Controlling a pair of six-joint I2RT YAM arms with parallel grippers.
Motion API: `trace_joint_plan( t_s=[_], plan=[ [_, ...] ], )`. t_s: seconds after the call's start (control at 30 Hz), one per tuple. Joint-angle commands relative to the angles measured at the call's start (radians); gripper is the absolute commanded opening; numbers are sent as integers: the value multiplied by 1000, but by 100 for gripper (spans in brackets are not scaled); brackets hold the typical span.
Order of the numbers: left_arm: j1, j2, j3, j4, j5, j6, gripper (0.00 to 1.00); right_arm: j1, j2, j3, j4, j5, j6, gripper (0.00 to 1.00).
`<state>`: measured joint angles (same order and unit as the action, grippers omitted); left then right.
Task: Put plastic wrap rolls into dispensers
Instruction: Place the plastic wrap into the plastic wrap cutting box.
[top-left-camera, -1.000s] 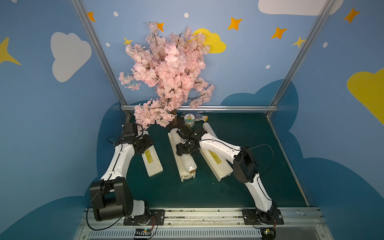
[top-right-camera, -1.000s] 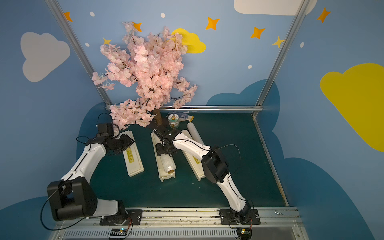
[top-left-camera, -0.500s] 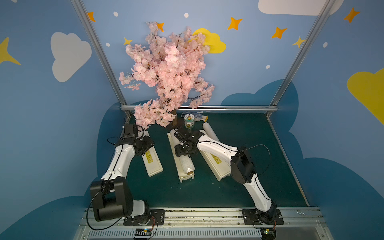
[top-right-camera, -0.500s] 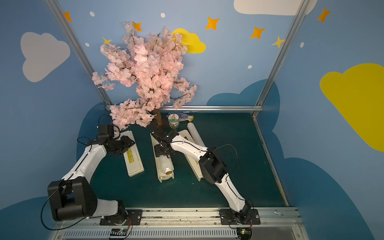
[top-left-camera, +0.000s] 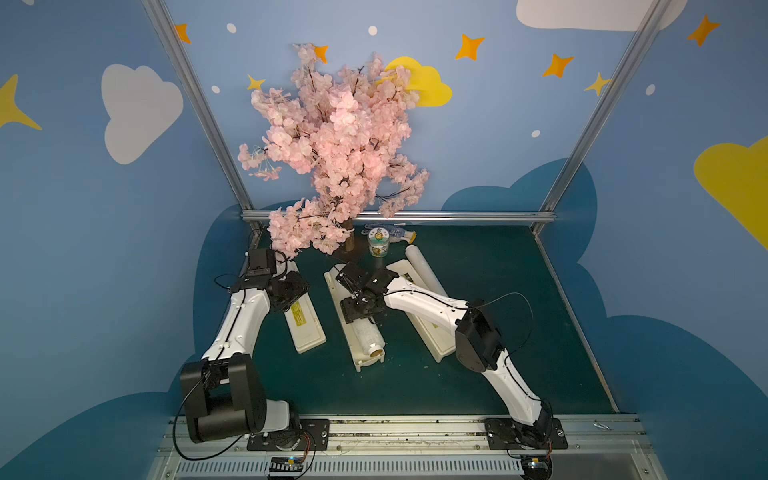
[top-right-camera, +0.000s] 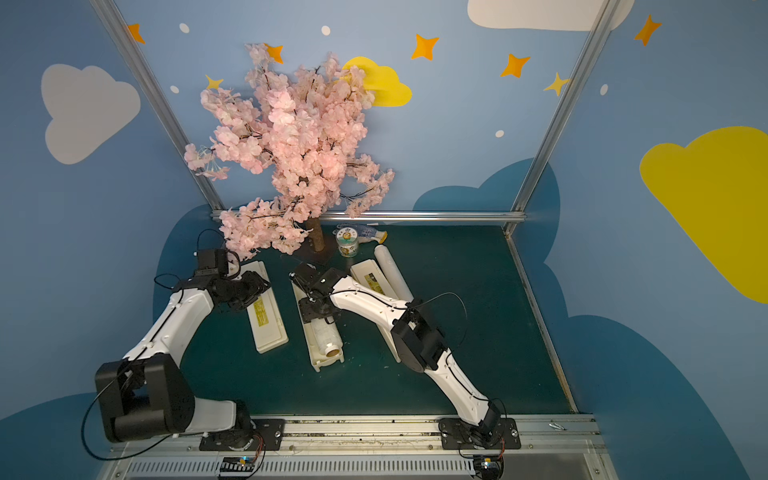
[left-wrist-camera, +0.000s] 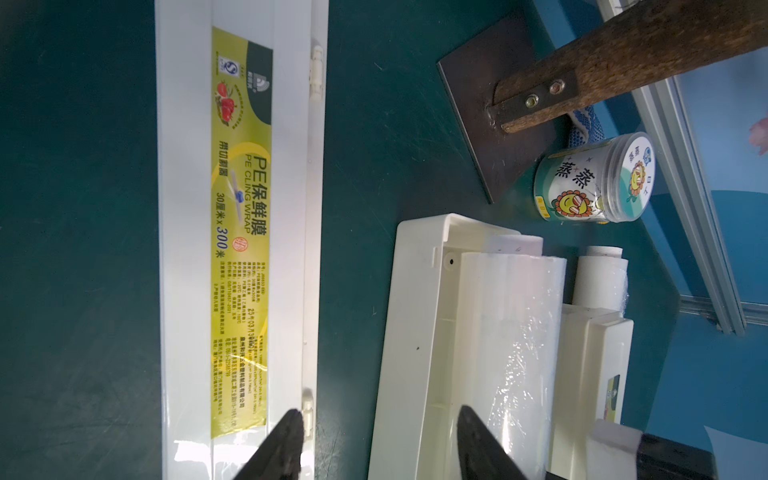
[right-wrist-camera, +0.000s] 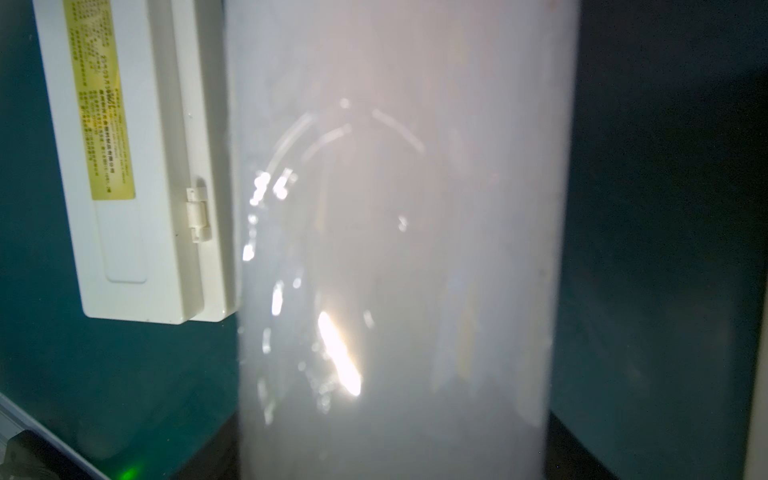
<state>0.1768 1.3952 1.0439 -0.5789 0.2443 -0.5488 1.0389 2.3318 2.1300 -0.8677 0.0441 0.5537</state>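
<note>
An open cream dispenser (top-left-camera: 360, 365) (top-right-camera: 320, 365) lies mid-table with a plastic wrap roll (top-left-camera: 368, 336) (top-right-camera: 326, 336) (left-wrist-camera: 515, 332) (right-wrist-camera: 395, 208) in it. My right gripper (top-left-camera: 359, 307) (top-right-camera: 316, 309) (right-wrist-camera: 390, 457) is shut on that roll near its far half. A second roll (top-left-camera: 422, 268) (top-right-camera: 390, 270) (left-wrist-camera: 598, 282) rests against a closed dispenser (top-left-camera: 432, 340) (top-right-camera: 370, 276) under my right arm. My left gripper (top-left-camera: 289, 291) (top-right-camera: 245, 291) (left-wrist-camera: 378, 419) hangs open and empty beside the closed, yellow-labelled left dispenser (top-left-camera: 307, 328) (left-wrist-camera: 241, 208).
A pink blossom tree (top-left-camera: 332, 145) on a metal foot plate (left-wrist-camera: 478, 104) stands at the back. A round jar (top-left-camera: 378, 245) (left-wrist-camera: 594, 178) and a small lying bottle (top-left-camera: 399, 235) sit beside it. Blue walls and a back rail (top-left-camera: 399, 216) close the table in.
My right arm has shifted slightly left while holding the roll in the open dispenser. The left arm has not moved.
</note>
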Motion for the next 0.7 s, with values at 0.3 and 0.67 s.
trace_joint_plan(
  t_s=[0.3,0.67],
  plan=[
    [0,22,4,-1,30,-8,60,11,-73,100,60,28,-11,4],
    [1,31,5,-5,35,-11,60,6,-52,77,90,-3,54,4]
  ],
)
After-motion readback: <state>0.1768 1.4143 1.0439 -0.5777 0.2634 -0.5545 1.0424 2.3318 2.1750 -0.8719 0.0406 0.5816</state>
